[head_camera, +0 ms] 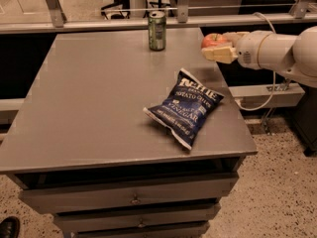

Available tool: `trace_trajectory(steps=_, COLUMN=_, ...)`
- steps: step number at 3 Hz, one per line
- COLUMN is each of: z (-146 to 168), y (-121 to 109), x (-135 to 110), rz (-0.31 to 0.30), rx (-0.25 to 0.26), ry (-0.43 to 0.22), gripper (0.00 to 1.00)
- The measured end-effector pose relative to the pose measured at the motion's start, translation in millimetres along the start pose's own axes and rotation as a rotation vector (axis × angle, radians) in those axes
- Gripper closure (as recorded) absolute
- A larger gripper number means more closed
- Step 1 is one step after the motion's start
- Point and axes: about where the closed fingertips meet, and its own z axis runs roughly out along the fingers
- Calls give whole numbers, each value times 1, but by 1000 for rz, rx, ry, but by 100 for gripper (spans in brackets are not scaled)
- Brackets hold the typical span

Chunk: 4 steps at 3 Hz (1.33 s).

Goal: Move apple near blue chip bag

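A broad grey flat-topped table [99,108] fills most of the view, with grey drawer fronts [133,195] stacked beneath its front edge. It stands on a speckled floor [277,202].

A thick white robot arm [280,51] reaches in from the right side, level with the table's far right part.

A dark navy-blue crinkly foil chip bag [187,107] with white lettering lies flat on the right half of the table, set at a slant, one crimped end pointing toward the front edge and the other toward the far right.

A green metal drink can [157,30] stands upright near the far edge of the table, well apart from the bag and left of the arm's tip.

The pale cream-coloured two-finger gripper [214,46] sits at the arm's end, over the far right edge of the table. Its fingers [218,54] are closed around a small round red-orange apple [213,38], which shows above the lower finger.

The apple is held beyond the bag's far end, apart from it and to the right of the can.
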Motion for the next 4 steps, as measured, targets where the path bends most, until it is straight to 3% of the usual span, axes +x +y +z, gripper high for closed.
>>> trace_trajectory(steps=1, z=-7, y=-8, x=26, rz=32, rx=-21, ry=57, gripper=97)
trace_trajectory(steps=2, z=-6, y=-4, x=44, rz=56, rx=-79, ry=96, gripper=75)
trace_trajectory(steps=3, z=3, y=11, x=68, rz=75, rx=-168, ry=111, gripper=44)
trace_trajectory(steps=4, z=5, y=13, x=69, rz=74, rx=-184, ry=111, gripper=20)
